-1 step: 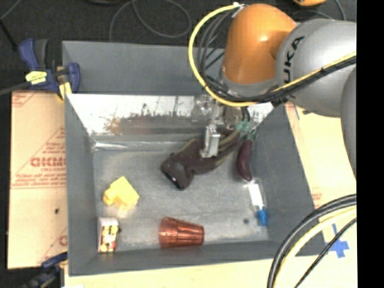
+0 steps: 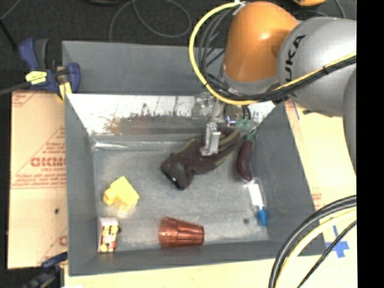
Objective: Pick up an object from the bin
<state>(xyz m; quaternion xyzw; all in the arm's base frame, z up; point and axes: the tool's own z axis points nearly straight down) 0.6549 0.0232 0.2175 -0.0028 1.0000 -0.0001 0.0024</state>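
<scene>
pincer (image 2: 212, 144) was down in the bin (image 2: 78, 161), back-centre, close to the rear wall, under the arm's orange cover (image 2: 258, 41). its tip sat on the upper right end of a dark brown oblong thing (image 2: 183, 165). that thing lay slanted across the middle of the bin floor, blunt end toward lower left. couldn't tell whether the pincer was released or clenched, or whether it had the brown thing gripped; wrist and cables blocked that spot.

just right of the pincer lay a dark purple toy aubergine (image 2: 244, 161), green stem toward the rear wall, close beside the brown thing's upper end. touching or not, couldn't tell. below the aubergine lay a white pen-like tube with a blue tip (image 2: 257, 201), near the right wall.

rest was well apart from the pincer:
- yellow block (image 2: 122, 193), left side
- small red and yellow box (image 2: 108, 234), front left corner
- copper-coloured cup (image 2: 181, 231), on its side, front centre
</scene>
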